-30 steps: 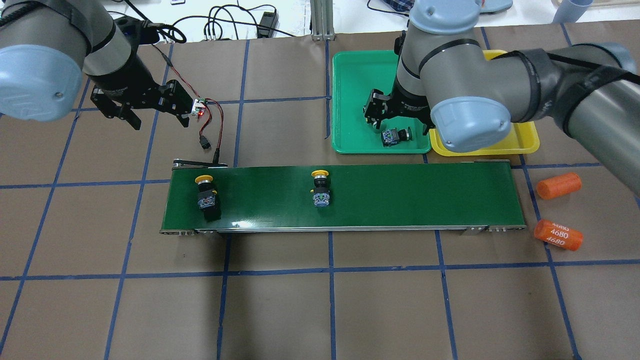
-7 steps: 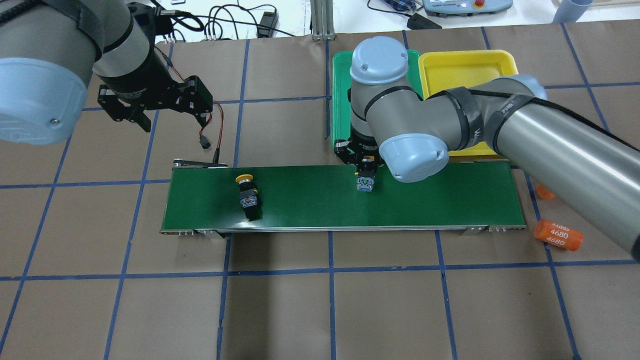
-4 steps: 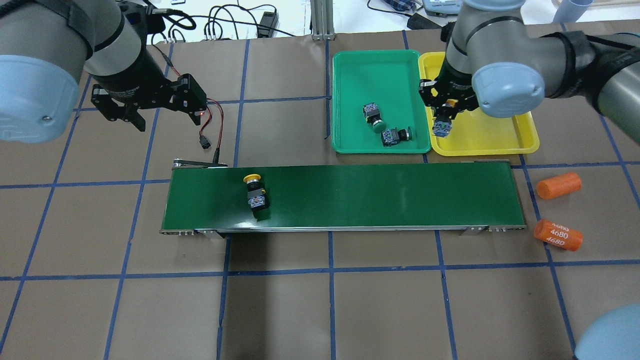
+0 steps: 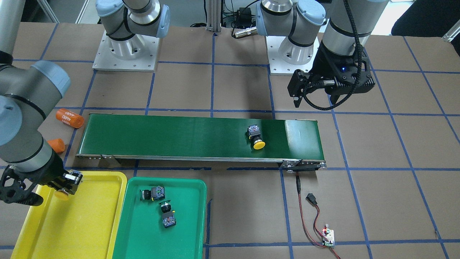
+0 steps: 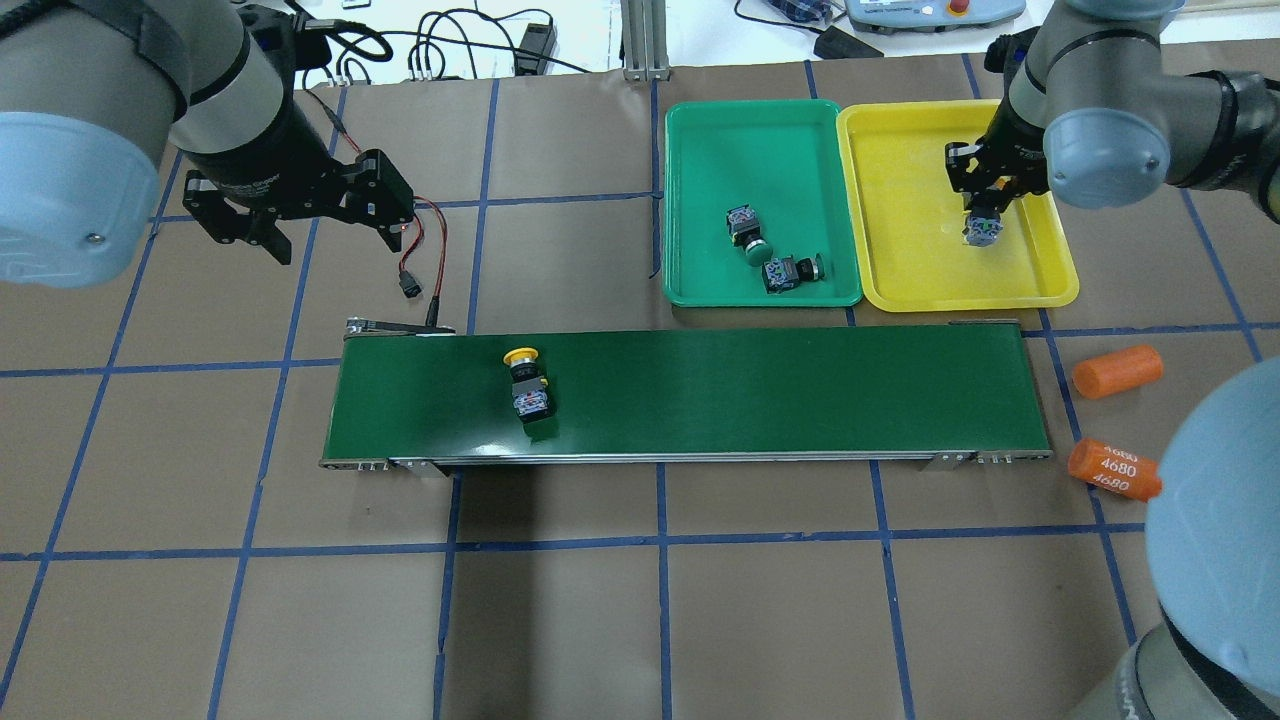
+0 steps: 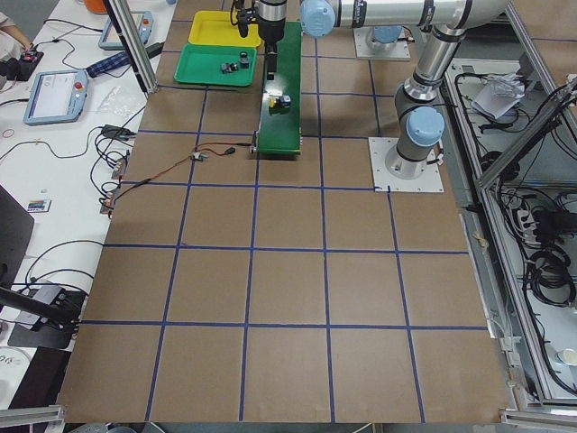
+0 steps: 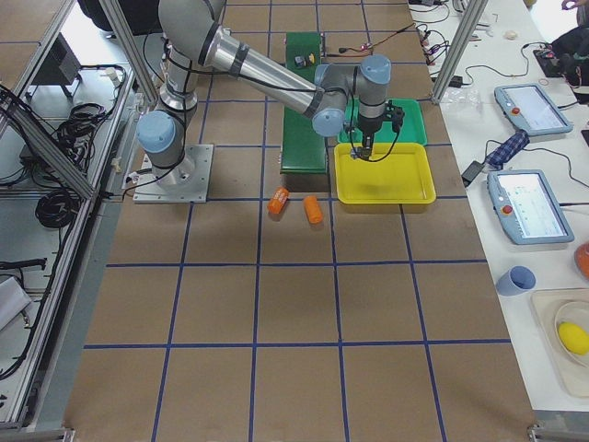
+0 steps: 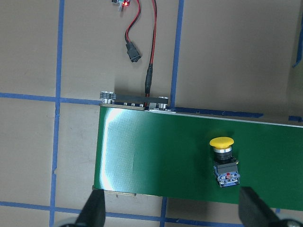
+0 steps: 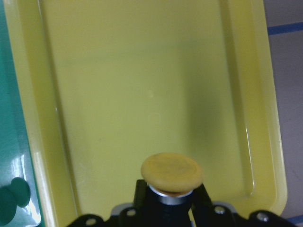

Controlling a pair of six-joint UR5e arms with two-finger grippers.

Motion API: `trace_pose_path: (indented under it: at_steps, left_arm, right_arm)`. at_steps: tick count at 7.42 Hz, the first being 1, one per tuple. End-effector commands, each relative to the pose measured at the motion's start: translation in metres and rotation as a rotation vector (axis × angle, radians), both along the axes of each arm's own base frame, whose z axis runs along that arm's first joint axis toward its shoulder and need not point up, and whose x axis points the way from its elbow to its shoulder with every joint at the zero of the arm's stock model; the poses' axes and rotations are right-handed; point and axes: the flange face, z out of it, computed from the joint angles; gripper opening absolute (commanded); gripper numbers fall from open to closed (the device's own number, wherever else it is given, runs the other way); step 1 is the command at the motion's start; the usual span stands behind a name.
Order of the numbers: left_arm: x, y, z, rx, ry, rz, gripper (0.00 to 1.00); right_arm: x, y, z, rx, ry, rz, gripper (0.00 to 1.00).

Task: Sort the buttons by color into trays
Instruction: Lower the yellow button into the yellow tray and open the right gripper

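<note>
**Operator:** Where is the yellow one now?

**Observer:** You'll find the yellow-capped push button, with its black-and-blue switch body, clamped between the fingers of the right gripper. That gripper is closed on it. It hangs over the shallow yellow plastic tray, which lies just beyond the far long edge of the long dark-green conveyor belt, at the belt's right end. The button does not touch the tray floor.

**Operator:** And the other buttons?

**Observer:** The second yellow-capped button lies on the belt itself, toward its left end, with its cap toward the belt's far edge. The first green-capped button and the second green-capped button lie close together in the shallow green plastic tray. That tray sits right beside the yellow one, on the side nearer the belt's middle.

**Operator:** What about the left arm?

**Observer:** Your left gripper hovers high above the belt's left end. Its fingers are spread wide and hold nothing.

**Operator:** Anything else around the belt?

**Observer:** A red-and-black wire lead runs away from the belt's far left corner. Off the belt's right end lie a plain orange cylinder and an orange cylinder printed "4680", both on the brown table with blue tape lines.
</note>
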Motion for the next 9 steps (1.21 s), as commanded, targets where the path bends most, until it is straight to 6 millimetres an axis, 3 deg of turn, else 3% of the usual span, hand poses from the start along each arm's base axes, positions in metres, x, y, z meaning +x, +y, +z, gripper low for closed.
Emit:
trace_pose_path:
  at_steps: [1,2,3,4,5,6,7,9]
  left_arm:
    - [0.000,0.000,0.000,0.001,0.000,0.001,1.00]
    - [0.000,0.000,0.000,0.001,0.000,0.001,1.00]
    - [0.000,0.000,0.000,-0.001,0.000,0.003,1.00]
    - [0.000,0.000,0.000,-0.001,0.000,0.003,1.00]
    - [0.000,0.000,0.000,-0.001,0.000,0.003,1.00]
    - [0.000,0.000,0.000,-0.001,0.000,0.003,1.00]
    - [0.000,0.000,0.000,-0.001,0.002,0.003,1.00]
    - [-0.002,0.001,0.001,-0.003,0.002,0.007,1.00]
  right_arm:
    - [-0.013,-0.028,-0.023,0.009,0.003,0.027,0.00]
    - [-0.015,-0.032,-0.029,0.013,0.001,0.022,0.00]
    - [-0.015,-0.034,-0.030,0.003,0.004,0.028,0.27]
    - [-0.016,-0.038,-0.040,-0.009,0.008,0.025,0.92]
    - [-0.019,-0.039,-0.039,-0.015,0.010,0.019,1.00]
    - [-0.019,-0.037,-0.031,-0.023,0.010,0.018,1.00]
    - [-0.012,-0.031,-0.011,-0.040,0.004,0.019,1.00]
    - [0.038,0.020,0.090,-0.020,-0.049,0.057,1.00]
